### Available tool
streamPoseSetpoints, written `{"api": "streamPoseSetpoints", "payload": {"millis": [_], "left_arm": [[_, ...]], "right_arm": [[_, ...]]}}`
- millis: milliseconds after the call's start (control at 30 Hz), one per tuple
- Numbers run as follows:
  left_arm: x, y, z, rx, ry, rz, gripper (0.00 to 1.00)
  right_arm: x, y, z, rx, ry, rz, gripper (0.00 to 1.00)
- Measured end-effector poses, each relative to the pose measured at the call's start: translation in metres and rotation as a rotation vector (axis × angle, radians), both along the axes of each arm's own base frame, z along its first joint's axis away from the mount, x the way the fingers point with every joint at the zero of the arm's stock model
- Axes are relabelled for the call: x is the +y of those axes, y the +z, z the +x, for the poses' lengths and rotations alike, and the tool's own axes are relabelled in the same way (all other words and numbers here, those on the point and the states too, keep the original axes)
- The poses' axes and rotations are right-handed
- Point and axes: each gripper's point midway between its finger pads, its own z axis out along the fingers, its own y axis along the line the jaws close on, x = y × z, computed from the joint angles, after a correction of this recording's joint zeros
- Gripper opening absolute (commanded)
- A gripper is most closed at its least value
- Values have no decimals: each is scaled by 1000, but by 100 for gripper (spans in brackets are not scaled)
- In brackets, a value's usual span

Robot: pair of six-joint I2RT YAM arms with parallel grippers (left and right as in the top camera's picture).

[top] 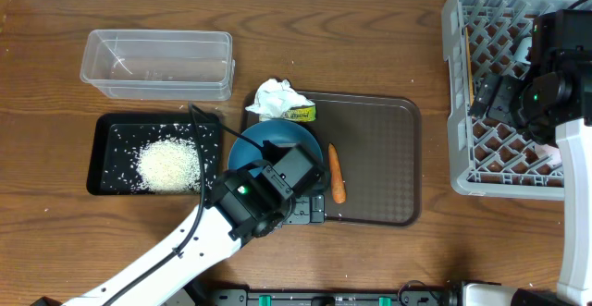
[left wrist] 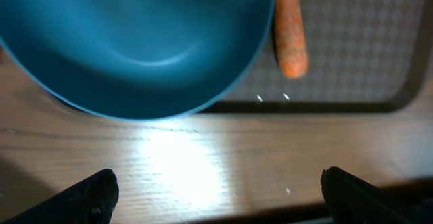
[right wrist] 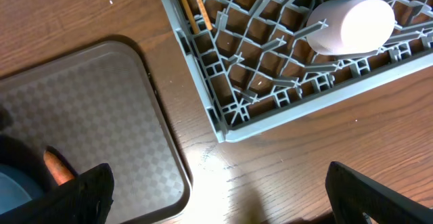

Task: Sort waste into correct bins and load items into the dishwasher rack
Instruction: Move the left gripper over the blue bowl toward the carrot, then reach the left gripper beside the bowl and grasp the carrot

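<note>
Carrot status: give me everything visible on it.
The carrot is small, orange and tapered, with matte, slightly rough skin, and looks whole. It lies flat on the textured floor of the brown tray, about mid-tray, its thicker end toward the tray's robot-side edge. The teal bowl sits right beside it. Whether the bowl's rim touches it cannot be told. Nothing grips it.

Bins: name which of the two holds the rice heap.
The shallow black tray: the rice heap lies in it. The clear tub behind it shows only a few stray specks.
</note>
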Motion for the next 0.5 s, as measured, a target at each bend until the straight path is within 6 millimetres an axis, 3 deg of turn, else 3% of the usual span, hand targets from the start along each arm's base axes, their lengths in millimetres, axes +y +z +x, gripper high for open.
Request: {"api": "streamPoseSetpoints", "payload": {"millis": [300, 500], "left_arm": [[0, 8, 14, -56, 17, 28, 98], [-15, -14, 14, -11, -20, 70, 98]], "right_arm": [[0, 0, 0, 0, 0, 0, 99], [0, 0, 0, 0, 0, 0, 99]]}}
